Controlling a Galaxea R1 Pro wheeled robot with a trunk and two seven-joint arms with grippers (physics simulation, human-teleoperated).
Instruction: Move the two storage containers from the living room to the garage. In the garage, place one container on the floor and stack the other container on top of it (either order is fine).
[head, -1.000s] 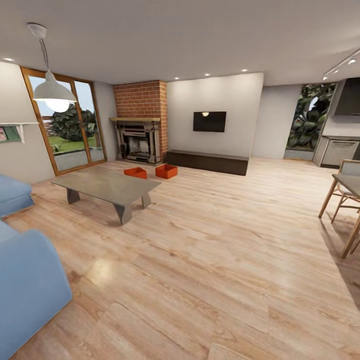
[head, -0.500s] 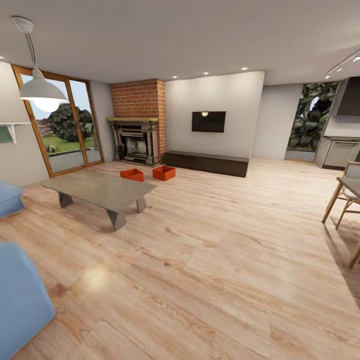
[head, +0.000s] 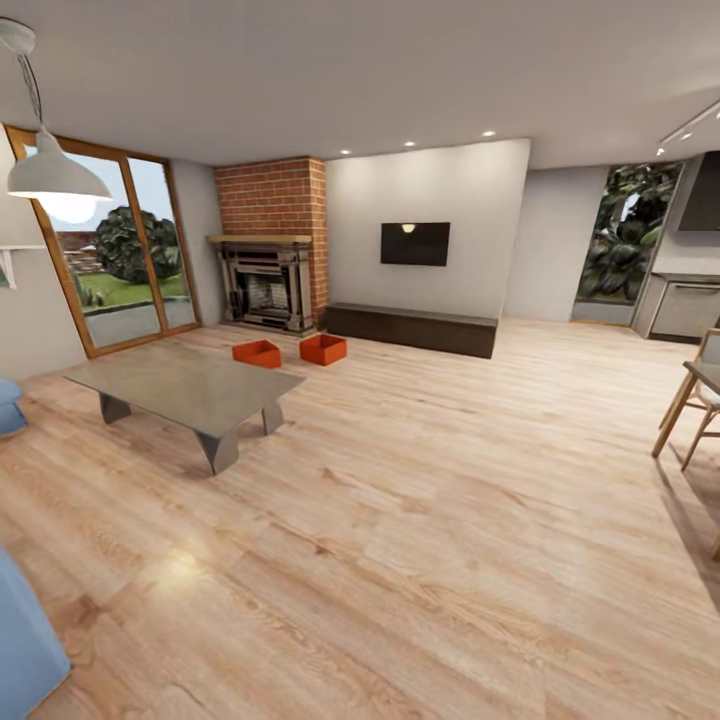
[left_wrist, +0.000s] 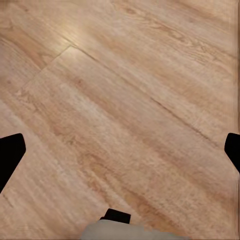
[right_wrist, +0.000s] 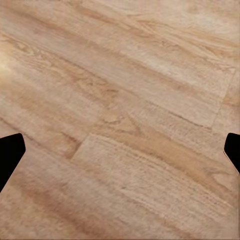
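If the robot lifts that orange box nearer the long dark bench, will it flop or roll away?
Probably neither. The orange box looks straight-walled and flat-bottomed on the wood floor, so it likely stays stiff and put. Being open-topped with thin-looking walls, it is probably light for its size.

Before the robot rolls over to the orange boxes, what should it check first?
1. Both storage containers in sight on the wood floor, by the fireplace: ok.
2. Containers sit apart, not stacked: ok.
3. Open floor to the right of the coffee table for driving: ok.
4. Left gripper open, nothing between the fingers: ok.
5. Right gripper open, nothing between the fingers: ok.
6. Anything inside the containers: cannot tell, too far.
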